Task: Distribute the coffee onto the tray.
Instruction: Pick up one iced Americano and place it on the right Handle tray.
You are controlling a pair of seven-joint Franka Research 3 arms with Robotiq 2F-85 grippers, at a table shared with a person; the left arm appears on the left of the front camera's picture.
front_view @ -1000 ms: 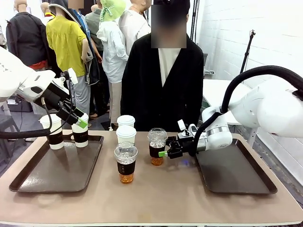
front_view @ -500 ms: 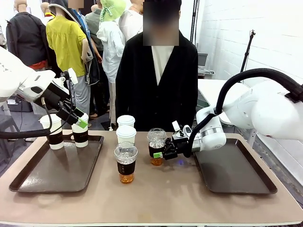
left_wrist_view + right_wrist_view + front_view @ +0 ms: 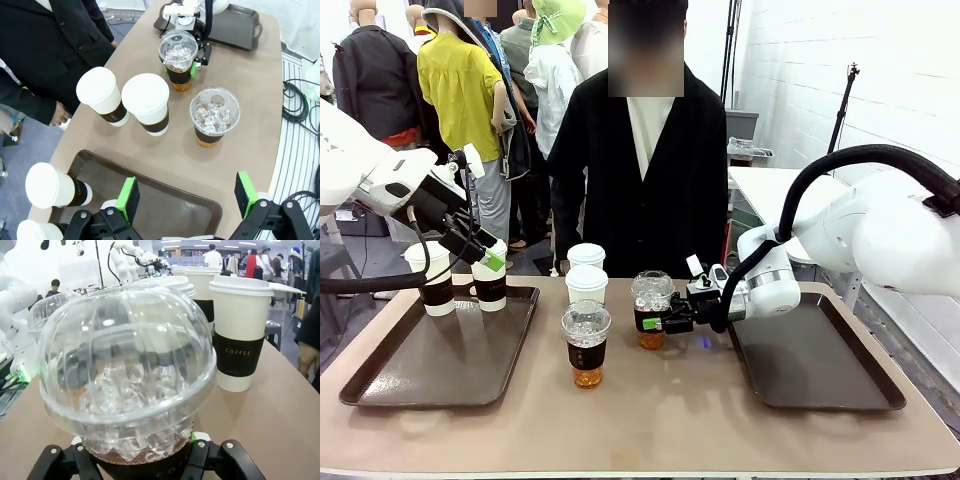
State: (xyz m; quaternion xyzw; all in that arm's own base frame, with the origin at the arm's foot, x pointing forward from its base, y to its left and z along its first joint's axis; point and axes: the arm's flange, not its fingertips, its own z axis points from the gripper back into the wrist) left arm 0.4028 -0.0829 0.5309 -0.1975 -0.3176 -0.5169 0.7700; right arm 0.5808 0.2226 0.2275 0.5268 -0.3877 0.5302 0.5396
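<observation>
Where the coffee stands: four cups upright mid-table between the trays, long axes vertical; two white lidded cups (image 3: 437, 280) upright at the far end of the left tray (image 3: 440, 365).
Right gripper (image 3: 660, 323): clamped from the side on the dark sleeve of the far dome-lidded cup (image 3: 651, 300).
Left gripper (image 3: 187, 196): jaws wide apart, gripping nothing, above the left tray.
Lettering: "COFFEE" on the brown sleeve of a white paper cup (image 3: 240, 315).
Obscured: the held cup's sleeve print runs off the right wrist view's bottom edge.
</observation>
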